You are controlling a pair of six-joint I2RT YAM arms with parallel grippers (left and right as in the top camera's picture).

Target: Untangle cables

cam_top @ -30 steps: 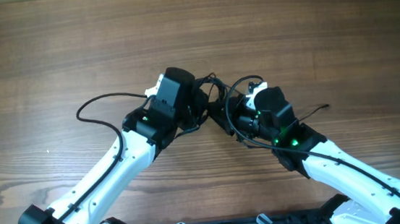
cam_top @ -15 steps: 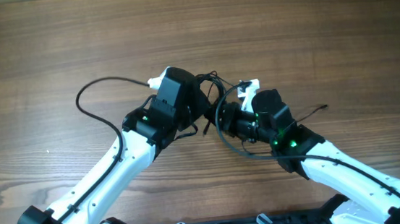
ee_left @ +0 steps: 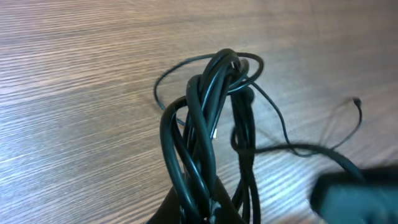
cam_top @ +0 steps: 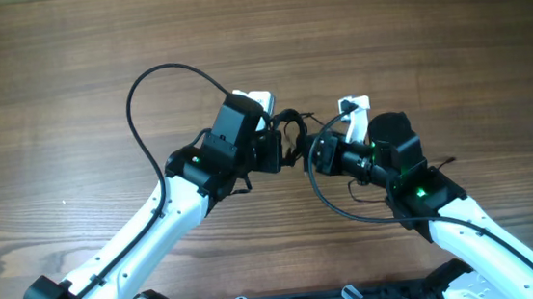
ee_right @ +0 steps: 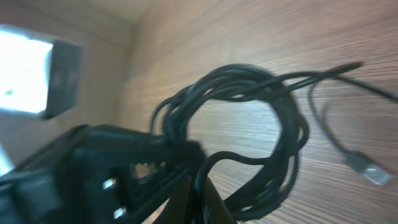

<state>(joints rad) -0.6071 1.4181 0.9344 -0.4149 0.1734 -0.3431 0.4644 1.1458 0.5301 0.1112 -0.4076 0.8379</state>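
Both clamped on cables (cam_top: 293, 128): left fingers (cam_top: 281, 152), right fingers (cam_top: 318, 154); table (cam_top: 47, 72) spreads wide around.

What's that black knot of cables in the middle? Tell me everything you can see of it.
These cables are thin, glossy black cords, rubbery-looking, bunched in overlapping loops into one tangle. It sits over the middle of the wooden table, between the left arm and right arm, whose jaws appear to grip it from either side. Finer strands trail out, one ending in a small plug.
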